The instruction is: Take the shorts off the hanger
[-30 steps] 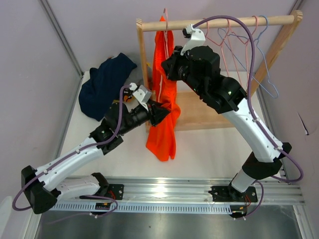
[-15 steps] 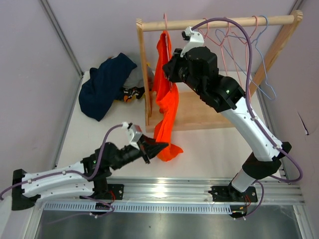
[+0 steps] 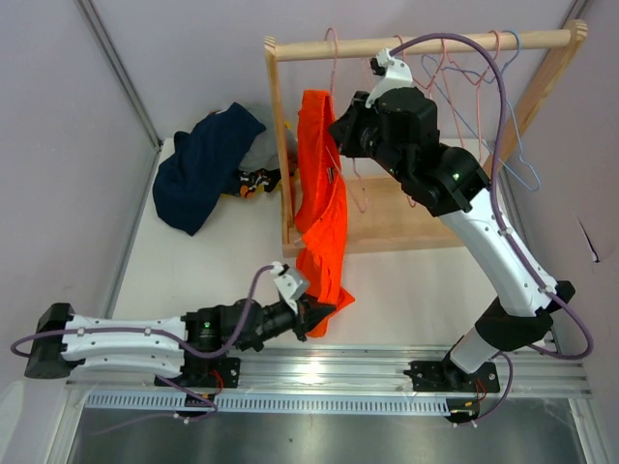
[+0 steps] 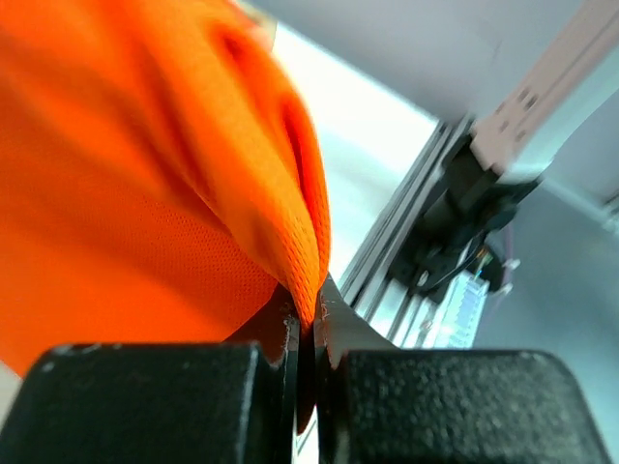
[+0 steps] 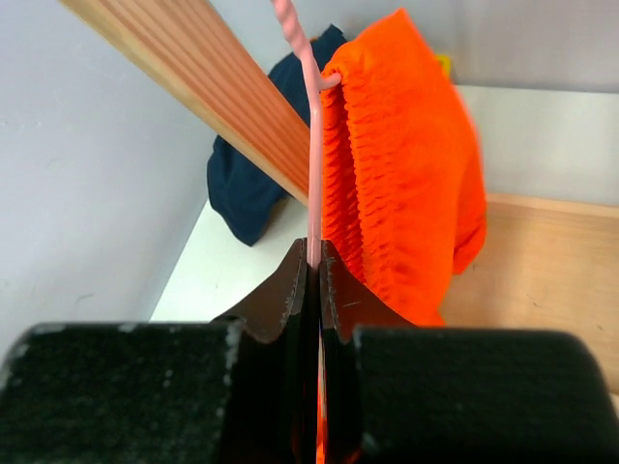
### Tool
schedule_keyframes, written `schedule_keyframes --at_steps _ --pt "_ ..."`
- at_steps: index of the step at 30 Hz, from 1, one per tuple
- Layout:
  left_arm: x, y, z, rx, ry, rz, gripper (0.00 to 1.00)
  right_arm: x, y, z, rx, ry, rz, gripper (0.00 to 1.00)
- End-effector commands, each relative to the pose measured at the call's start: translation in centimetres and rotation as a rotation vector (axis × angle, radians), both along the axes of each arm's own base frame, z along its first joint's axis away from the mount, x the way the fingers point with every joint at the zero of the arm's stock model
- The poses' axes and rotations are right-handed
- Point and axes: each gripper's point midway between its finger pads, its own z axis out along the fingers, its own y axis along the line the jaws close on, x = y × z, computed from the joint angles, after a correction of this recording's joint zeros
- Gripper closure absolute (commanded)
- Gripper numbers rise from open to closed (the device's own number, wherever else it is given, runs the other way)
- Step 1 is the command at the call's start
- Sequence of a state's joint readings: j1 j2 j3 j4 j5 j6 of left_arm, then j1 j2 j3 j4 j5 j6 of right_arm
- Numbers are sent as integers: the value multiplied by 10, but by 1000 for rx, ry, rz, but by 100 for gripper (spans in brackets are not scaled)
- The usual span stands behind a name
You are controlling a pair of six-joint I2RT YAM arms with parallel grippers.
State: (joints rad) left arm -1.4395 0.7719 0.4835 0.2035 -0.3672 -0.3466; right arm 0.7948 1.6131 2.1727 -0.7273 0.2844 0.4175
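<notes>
Bright orange shorts [image 3: 321, 203] hang stretched from a pink hanger [image 3: 335, 60] on the wooden rail down toward the table's front edge. My left gripper [image 3: 322, 311] is low near the front edge and shut on the shorts' lower hem [image 4: 290, 242]. My right gripper [image 3: 340, 126] is up beside the rail, shut on the pink hanger's wire [image 5: 313, 184], with the gathered orange waistband [image 5: 397, 184] just left of it. Navy blue shorts [image 3: 203, 164] lie in a heap at the back left, with grey and patterned fabric [image 3: 253, 179] partly showing under them.
The wooden rack [image 3: 426, 43] with a flat base [image 3: 397, 217] stands at the back centre. Several empty pink and blue wire hangers [image 3: 474, 87] hang on its right half. A metal rail [image 3: 319, 367] runs along the front edge.
My left gripper has pulled the hem down and toward the front edge. The shorts are stretched longer and have slid down on the hanger. My right gripper has shifted slightly right with the hanger.
</notes>
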Motion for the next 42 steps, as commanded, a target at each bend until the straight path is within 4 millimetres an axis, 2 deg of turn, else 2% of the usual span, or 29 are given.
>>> schedule_keyframes --at_steps 1,2,3,5,6,7,8,9,10,11,12,13,14,16,17,19,20,23,25,26,30,31,34,36,37,38,39,40,42 --pt "-8 -14 -15 92 3 -34 100 -11 -32 80 168 -186 -62 100" --pt "-2 -16 -3 77 -2 5 100 -14 -33 79 171 -177 -56 100" --pt "5 -15 0 82 -11 39 100 -17 -30 74 172 -159 -46 100" --pt "32 -7 22 94 -65 184 100 -31 -34 70 180 -135 -29 100" --pt "42 -5 38 80 -81 226 100 -33 -27 48 167 -85 -11 100" --pt "53 0 36 132 -103 268 100 -51 -30 52 198 -82 17 100" --pt "73 6 53 118 -108 326 100 -59 -29 44 204 -60 36 100" --pt "84 9 70 100 -113 356 100 -67 -25 36 213 -37 66 100" --pt "95 13 75 108 -120 384 100 -76 -17 10 201 27 90 100" --pt "114 22 95 96 -124 435 100 -91 -24 11 220 33 104 100" --pt "124 28 98 107 -129 464 100 -98 -25 -2 209 67 112 100" --pt "133 33 103 121 -142 490 100 -109 -20 -22 202 127 129 100" --pt "151 41 125 113 -149 538 100 -120 -27 -24 215 140 140 100" --pt "163 46 134 150 -177 557 100 -137 -27 -48 192 201 159 100" --pt "169 47 140 170 -185 570 100 -144 -36 -46 205 199 151 100" --pt "169 49 162 158 -212 568 100 -150 -43 -53 191 215 143 100" --pt "165 48 157 188 -202 546 100 -152 -52 -52 185 208 123 100" --pt "152 47 166 184 -191 470 100 -147 -67 -43 172 161 73 100" --pt "141 46 164 202 -189 401 100 -142 -68 -36 159 134 59 100" --pt "138 48 164 213 -197 391 100 -137 -71 -27 156 105 51 100" --pt "135 63 154 264 -178 414 100 -123 -53 -16 140 68 68 100" --pt "128 64 157 251 -176 383 100 -120 -50 -14 140 59 71 100" --pt "99 50 164 182 -172 220 100 -106 -35 0 163 -3 94 100" --pt "86 43 159 182 -156 155 100 -97 -34 11 169 -45 98 100" --pt "73 35 153 196 -152 92 100 -92 -27 12 162 -49 110 100" --pt "67 32 141 226 -142 73 100 -90 -26 19 172 -65 111 100" --pt "61 31 135 244 -133 66 100 -89 -27 35 182 -102 115 100" --pt "50 28 125 275 -130 56 100 -85 -25 38 178 -114 114 100" --pt "34 34 106 320 -95 52 100 -82 -24 52 182 -148 115 100"
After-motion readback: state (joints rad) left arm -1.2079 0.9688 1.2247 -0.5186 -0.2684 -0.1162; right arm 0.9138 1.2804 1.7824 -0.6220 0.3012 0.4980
